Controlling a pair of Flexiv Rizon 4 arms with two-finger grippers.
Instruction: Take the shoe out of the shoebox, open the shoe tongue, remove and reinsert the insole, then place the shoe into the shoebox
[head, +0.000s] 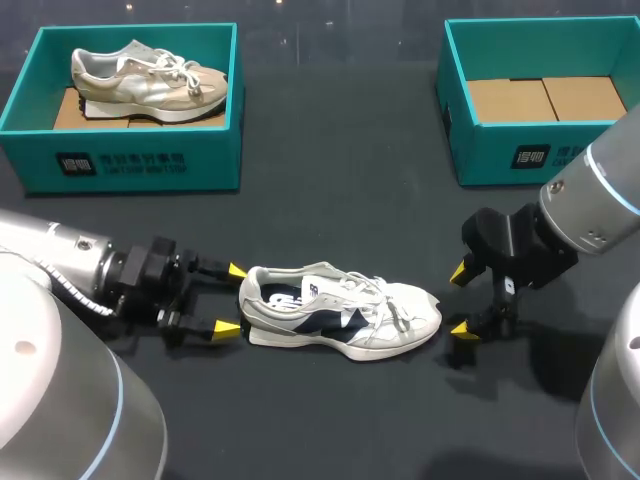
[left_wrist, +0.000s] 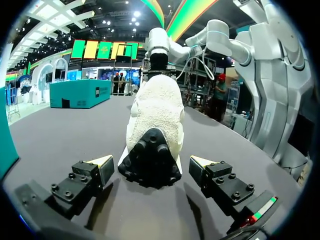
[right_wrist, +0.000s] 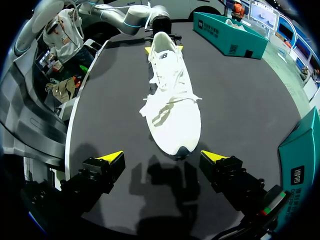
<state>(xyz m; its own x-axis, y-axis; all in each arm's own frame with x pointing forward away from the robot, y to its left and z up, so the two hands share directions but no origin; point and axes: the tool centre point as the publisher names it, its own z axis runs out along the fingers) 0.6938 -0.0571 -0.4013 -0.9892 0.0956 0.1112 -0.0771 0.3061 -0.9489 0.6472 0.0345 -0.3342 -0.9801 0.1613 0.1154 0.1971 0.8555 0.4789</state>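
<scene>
A white shoe with navy panels (head: 340, 312) lies on its sole on the black table, heel to the left, toe to the right. My left gripper (head: 232, 299) stands open at the heel; in the left wrist view the heel (left_wrist: 152, 155) sits just ahead of and between the yellow tips of that gripper (left_wrist: 152, 167), not gripped. My right gripper (head: 461, 301) is open a short way off the toe; the toe (right_wrist: 176, 142) lies ahead of its own gripper (right_wrist: 162, 160). The teal shoebox (head: 470, 150) at the back right holds only cardboard.
A second teal box (head: 130, 160) at the back left holds a beige and silver shoe (head: 148, 80). The black table stretches between the two boxes and in front of the white shoe.
</scene>
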